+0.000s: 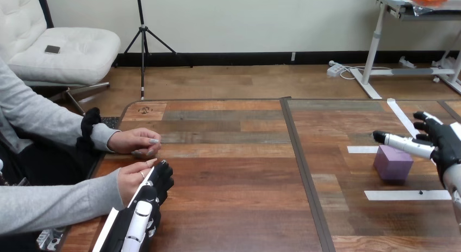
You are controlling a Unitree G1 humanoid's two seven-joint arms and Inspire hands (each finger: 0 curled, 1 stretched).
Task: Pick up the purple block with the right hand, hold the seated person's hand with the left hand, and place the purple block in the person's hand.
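Where purple blk (pixel 392 163) sits, R hand (pixel 447 145) hovers spread.

Block at the right of the table, the person's two hands at the left.
The block (pixel 392 162) lies on the right part of the table (pixel 228 208), between two tape strips (pixel 406 195), one behind it and one before it. The right robot hand (pixel 443 140) is just right of the block. At the left edge, the left robot hand (pixel 152 195) lies just beside the person's nearer hand (pixel 130 178); the person's farther hand (pixel 136 142) rests behind both.
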